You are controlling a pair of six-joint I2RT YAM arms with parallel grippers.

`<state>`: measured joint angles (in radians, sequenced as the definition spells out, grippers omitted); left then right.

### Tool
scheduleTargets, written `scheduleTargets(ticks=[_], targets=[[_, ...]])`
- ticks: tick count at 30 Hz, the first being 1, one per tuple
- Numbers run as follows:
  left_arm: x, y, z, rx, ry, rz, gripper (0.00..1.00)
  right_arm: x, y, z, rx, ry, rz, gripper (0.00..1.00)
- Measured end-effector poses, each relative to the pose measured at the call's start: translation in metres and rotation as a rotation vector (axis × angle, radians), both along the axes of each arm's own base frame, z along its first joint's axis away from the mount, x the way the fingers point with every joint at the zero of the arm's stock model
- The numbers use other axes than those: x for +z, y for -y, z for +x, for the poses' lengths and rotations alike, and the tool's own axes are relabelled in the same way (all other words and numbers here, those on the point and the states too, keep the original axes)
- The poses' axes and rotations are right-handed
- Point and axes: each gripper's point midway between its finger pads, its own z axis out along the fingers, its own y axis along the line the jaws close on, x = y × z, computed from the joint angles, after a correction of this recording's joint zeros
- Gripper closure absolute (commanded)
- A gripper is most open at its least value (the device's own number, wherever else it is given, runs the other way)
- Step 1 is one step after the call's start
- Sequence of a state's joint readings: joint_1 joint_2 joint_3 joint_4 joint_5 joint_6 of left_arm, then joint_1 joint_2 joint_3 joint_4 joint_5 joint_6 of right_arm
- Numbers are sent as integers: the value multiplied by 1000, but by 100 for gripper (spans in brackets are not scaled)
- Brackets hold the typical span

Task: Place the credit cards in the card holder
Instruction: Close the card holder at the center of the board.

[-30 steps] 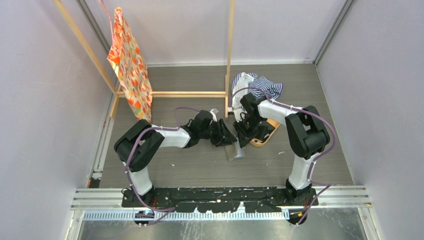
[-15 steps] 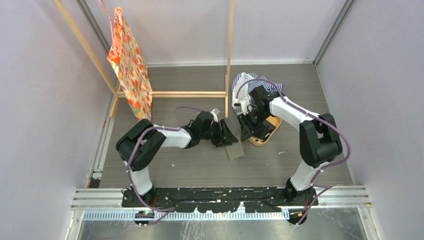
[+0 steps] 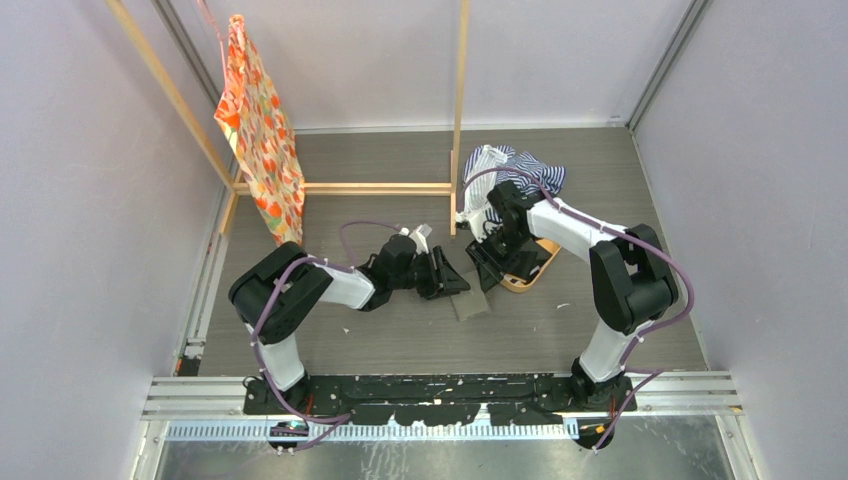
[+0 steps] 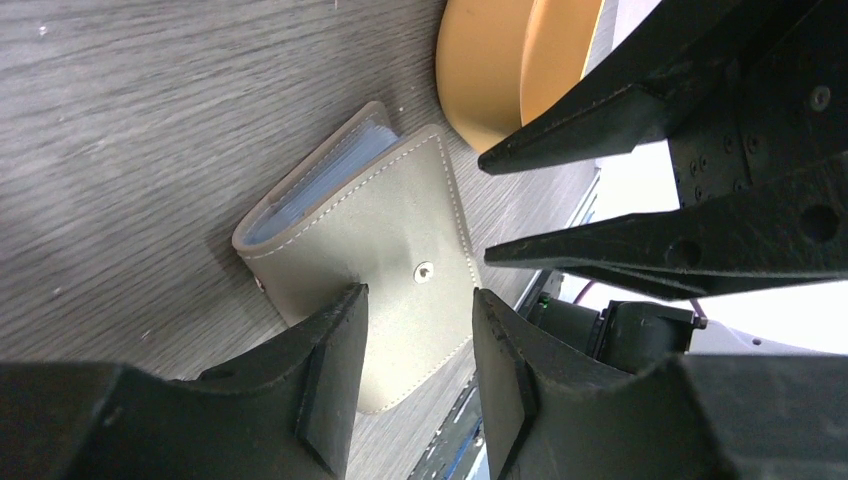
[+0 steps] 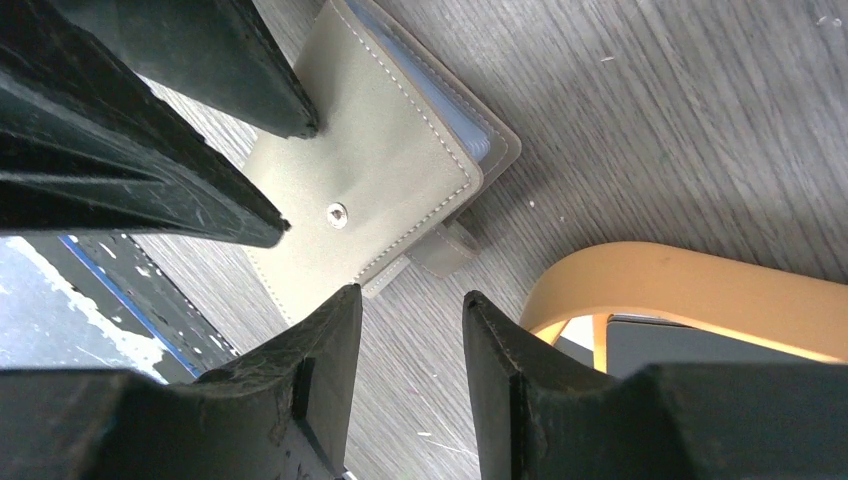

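Item: small grey-taupe folding leather-like card holder (image 4: 370,235), folded shut and lying flat on the table, just beside the tray and apart from it.
Fittings: one tiny metal snap (image 4: 425,268) on the upper face; one closing tab (image 5: 446,250) jutting from the edge toward the tray.
Contents: thin pale whitish-blue clear plastic card sleeves, edges showing at the open side of the fold; number impossible to count.
Left gripper (image 4: 418,300): partly spread, nothing pinched; fingertips poised over the card holder near the snap.
Right gripper (image 5: 410,295): partly spread, empty; poised over the bare strip by the tab.
Edges and clearance: four black fingertips nose to nose above the card holder, tight there; only a narrow strip of table between card holder and tray; bare table toward the near edge and the left.
Tray: one oval orange-tan tray (image 5: 680,290), with a dark flat piece (image 5: 700,345) partly seen inside it.
Cloths: two; one blue-and-white striped cloth (image 3: 520,170) bunched beyond the tray, one orange patterned cloth (image 3: 258,130) hanging from the frame.
Frame: one light wooden frame (image 3: 380,187), far left.
Surface: grey wood-grain table (image 3: 400,340).
Room: plain pale walls (image 3: 90,250) on three sides.
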<state>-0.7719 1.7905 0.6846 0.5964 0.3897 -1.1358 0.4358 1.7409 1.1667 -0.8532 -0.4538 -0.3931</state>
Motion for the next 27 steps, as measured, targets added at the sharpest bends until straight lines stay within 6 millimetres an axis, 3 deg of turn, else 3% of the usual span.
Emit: scheduleTargets(ticks=[6,11,22,24,27], targets=[[-6,-11,-2,11,26,24,54,-6,5,-3,133,95,32,45],[-6,-13,-1,5,35,27,54,-3,12,-12,377,270,92,42],[-8,-15,-1,-1,29,27,56,-23,-8,2,574,361,106,43],[-8,-15,-1,-3,26,27,56,-28,-8,3,594,367,83,49],[-9,-15,-1,-6,23,24,57,-33,-8,7,604,380,61,68]])
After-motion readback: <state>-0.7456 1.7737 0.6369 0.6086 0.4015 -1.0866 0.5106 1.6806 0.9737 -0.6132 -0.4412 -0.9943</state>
